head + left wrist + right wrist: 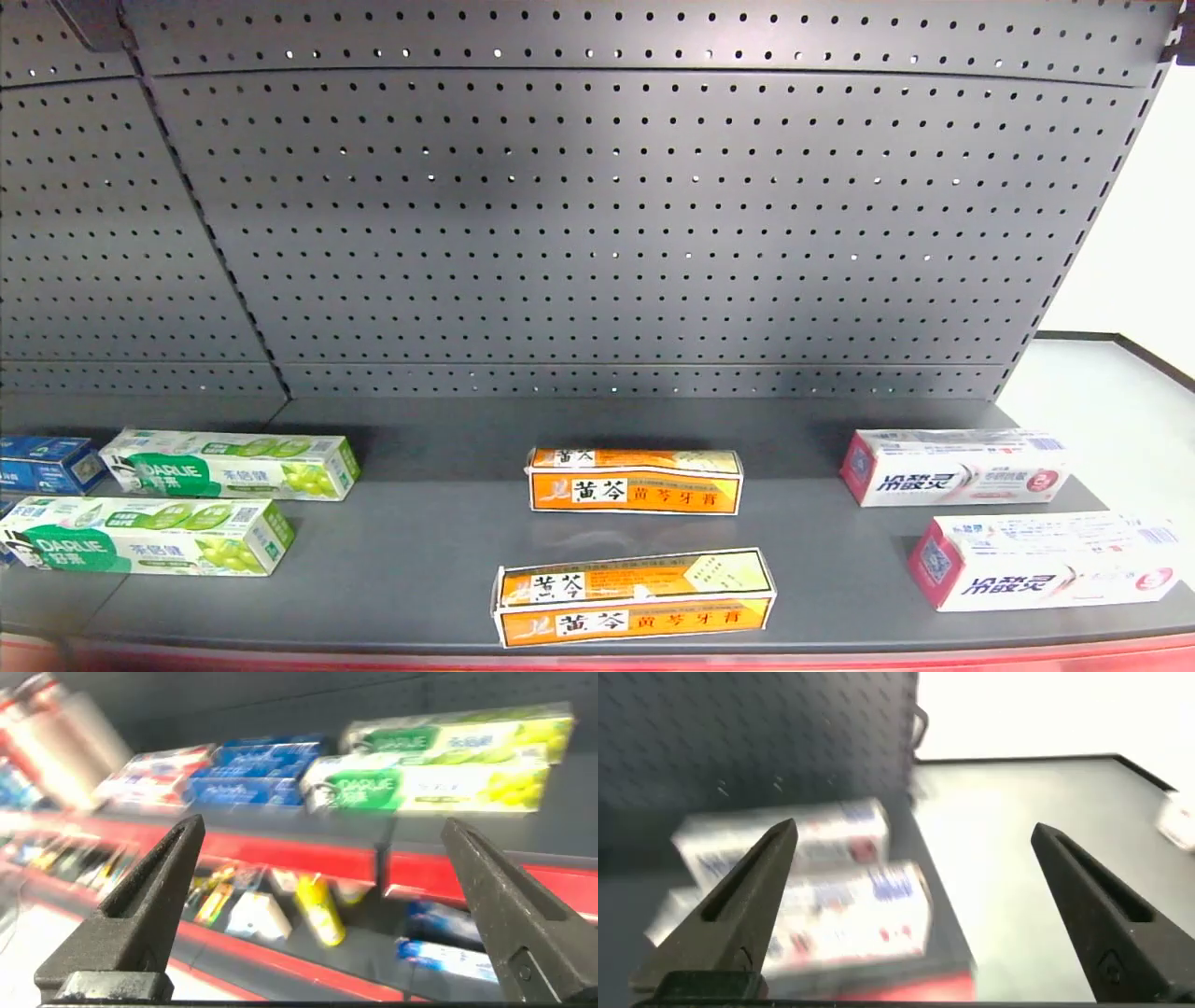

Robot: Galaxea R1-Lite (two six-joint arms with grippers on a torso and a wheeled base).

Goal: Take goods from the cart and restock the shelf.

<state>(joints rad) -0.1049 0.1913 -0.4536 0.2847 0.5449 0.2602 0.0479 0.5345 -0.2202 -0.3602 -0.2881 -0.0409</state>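
Closest to the head camera, an orange box [635, 597] lies at the front edge of the shelf [420, 551], about midway along it. A second orange box [635, 481] sits behind it, toward the pegboard back panel [597, 233]. Two green boxes [149, 534] lie toward the left end, one behind the other, and a blue box [47, 464] sits just beside the rear one at the far left. Two white-and-red boxes [1046, 562] take the right end in the same front-and-back order. Every box lies flat with its long axis along the front edge. Bare shelf runs between the three groups and behind them.

The left gripper [322, 823] hangs in front of the shelf's red front rail [280, 854]. Its fingers are spread wide with nothing between them, and it faces the green and blue stock; blurred goods [313, 905] lie lower down. The right gripper [915, 826] is likewise spread and empty, and it faces the white-and-red pair at the right end.

With both grippers empty, the next box probably has to be fetched from the cart. Placement turns on matching kind to side. The left arm is nearer the green and blue columns and the right arm nearer the white-and-red one. A new box should go down lengthwise along the edge, like its neighbours.
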